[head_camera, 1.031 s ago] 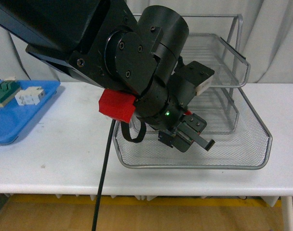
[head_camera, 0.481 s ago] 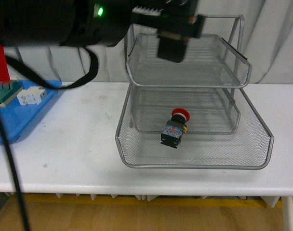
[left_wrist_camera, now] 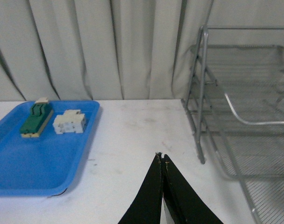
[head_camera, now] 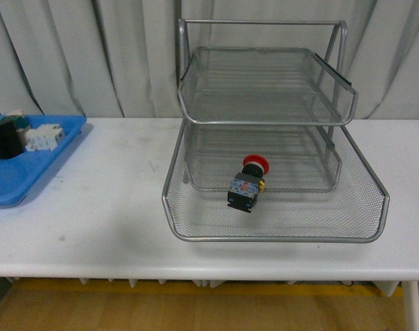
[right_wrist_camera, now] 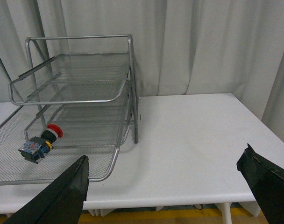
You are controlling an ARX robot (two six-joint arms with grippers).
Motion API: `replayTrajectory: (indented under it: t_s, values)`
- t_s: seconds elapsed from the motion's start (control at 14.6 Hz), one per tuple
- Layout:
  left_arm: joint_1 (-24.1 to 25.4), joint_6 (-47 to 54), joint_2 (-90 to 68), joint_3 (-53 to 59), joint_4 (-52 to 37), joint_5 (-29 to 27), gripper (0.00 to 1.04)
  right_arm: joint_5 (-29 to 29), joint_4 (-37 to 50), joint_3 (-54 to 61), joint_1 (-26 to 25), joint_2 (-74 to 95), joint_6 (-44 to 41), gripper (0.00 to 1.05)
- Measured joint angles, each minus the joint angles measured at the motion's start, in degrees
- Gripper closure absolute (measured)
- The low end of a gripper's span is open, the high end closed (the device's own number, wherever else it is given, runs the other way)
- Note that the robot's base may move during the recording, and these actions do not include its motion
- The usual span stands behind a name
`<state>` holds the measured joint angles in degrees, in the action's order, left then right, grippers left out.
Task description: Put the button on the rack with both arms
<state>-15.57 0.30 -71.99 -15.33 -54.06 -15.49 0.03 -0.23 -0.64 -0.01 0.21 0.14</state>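
Observation:
The button (head_camera: pixel 248 183), red cap, yellow collar, black-blue body, lies on its side in the bottom tier of the silver wire rack (head_camera: pixel 278 231). It also shows in the right wrist view (right_wrist_camera: pixel 38 143), in the rack (right_wrist_camera: pixel 109 170). Only a dark part of my left arm shows in the front view, at the left edge. My left gripper (left_wrist_camera: pixel 161 157) is shut and empty above the white table, with the blue tray and the rack (left_wrist_camera: pixel 202 116) ahead of it. My right gripper (right_wrist_camera: pixel 165 163) is open and empty, off to the rack's right side above the table.
A blue tray (head_camera: pixel 16 181) at the table's left end holds a green terminal block (left_wrist_camera: pixel 35 119) and a white blocky component (left_wrist_camera: pixel 70 122). A dark part of my left arm sits over the tray in the front view. Grey curtains hang behind the table.
The black arm that filled the front view has drawn away to the left and almost out of sight. The button now lies uncovered in the bottom tier.

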Motion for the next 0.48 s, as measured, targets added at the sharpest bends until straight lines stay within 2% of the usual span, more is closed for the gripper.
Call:
replayTrajectory:
  t_s: [0.34, 0.48]
  values:
    - [7.4, -0.1, 16.7, 9.1, 6.2, 7.3, 1.03, 0.0, 0.0, 0.0, 0.0, 0.0, 0.0, 0.06]
    - [9.4, -0.1, 19.6, 12.2, 4.5, 8.9, 1.03, 0.0, 0.0, 0.0, 0.0, 0.0, 0.0, 0.06]
